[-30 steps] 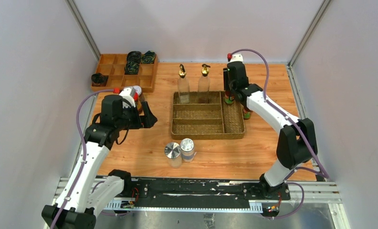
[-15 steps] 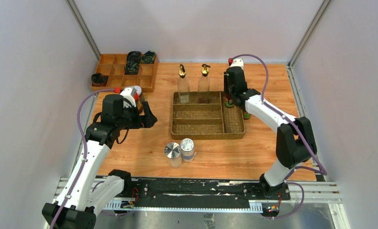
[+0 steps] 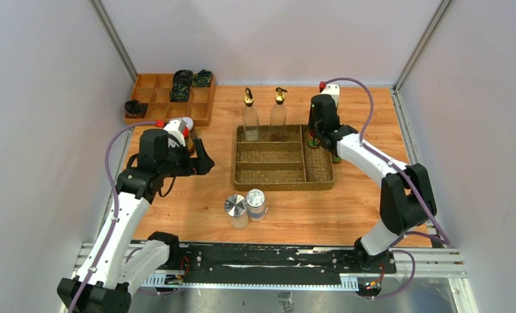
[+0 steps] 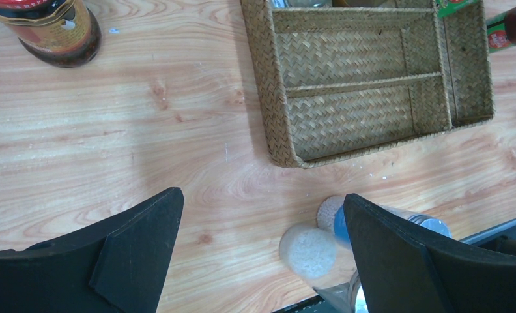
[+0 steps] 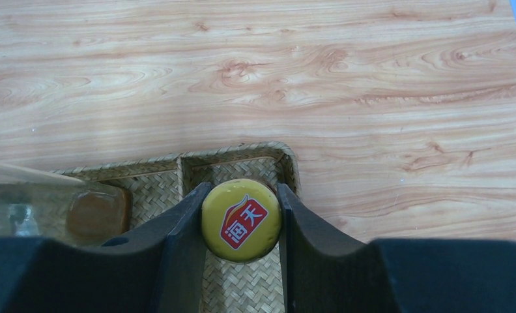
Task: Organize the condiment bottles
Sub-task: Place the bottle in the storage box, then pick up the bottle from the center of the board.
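My right gripper (image 3: 316, 128) (image 5: 242, 195) is shut on the yellow cap (image 5: 241, 220) of a dark sauce bottle (image 3: 313, 137), upright over the far end of the woven tray's (image 3: 320, 182) right-hand compartment. The second sauce bottle (image 3: 337, 156) (image 4: 511, 27) stands just right of the tray. Two clear gold-spouted bottles (image 3: 249, 112) (image 3: 279, 108) stand in the back left of the tray. Two silver-lidded shakers (image 3: 236, 208) (image 3: 256, 203) (image 4: 307, 251) stand in front of it. My left gripper (image 3: 200, 160) (image 4: 262, 248) hangs open over bare table left of the tray, near a red-lidded jar (image 4: 55, 31).
A wooden compartment box (image 3: 152, 98) with dark rolled cloth bundles (image 3: 182, 79) sits at the back left. Grey walls close in both sides and the back. A clear bottle (image 5: 47, 208) shows beside the right fingers.
The right wrist has shifted slightly to the right and nearer with the sauce bottle held. The left arm has stayed still.
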Motion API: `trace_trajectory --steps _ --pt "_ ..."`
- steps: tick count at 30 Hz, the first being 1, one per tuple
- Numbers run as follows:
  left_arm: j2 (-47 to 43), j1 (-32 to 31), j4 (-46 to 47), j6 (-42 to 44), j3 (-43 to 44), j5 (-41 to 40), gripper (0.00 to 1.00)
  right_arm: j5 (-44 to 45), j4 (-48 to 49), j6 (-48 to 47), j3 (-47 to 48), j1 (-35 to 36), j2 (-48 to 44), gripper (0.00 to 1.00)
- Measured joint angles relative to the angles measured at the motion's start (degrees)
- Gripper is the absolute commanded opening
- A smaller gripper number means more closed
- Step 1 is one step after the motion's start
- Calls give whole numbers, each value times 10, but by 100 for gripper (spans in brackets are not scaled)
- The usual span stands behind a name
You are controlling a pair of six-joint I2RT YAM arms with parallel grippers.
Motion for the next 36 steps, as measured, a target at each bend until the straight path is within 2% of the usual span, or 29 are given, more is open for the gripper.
trace_trajectory --steps 3,7,10,17,21,25,29,32,36 --pt "-2 0 -2 0 0 0 100 3 -1 9 -3 0 -3 57" --pt "-7 0 -3 0 0 0 100 3 -12 18 -5 0 -7 72" --pt "-10 0 -4 0 0 0 100 2 -17 17 -5 0 -11 76" --pt "-18 0 -5 0 0 0 100 -7 -21 11 -15 0 -58 79" --pt "-21 0 -5 -1 0 0 100 -35 -27 4 -35 0 -125 78" --pt "-22 0 -5 -5 0 0 100 -87 -38 0 -48 0 -201 73" --pt "-23 0 -5 -7 0 1 100 -124 -88 -9 -58 7 -271 72" --pt "-26 0 -5 -9 0 1 100 -108 -129 -12 -63 18 -309 73" --pt "-29 0 -5 -12 0 4 100 -15 -188 -9 -95 23 -375 76"
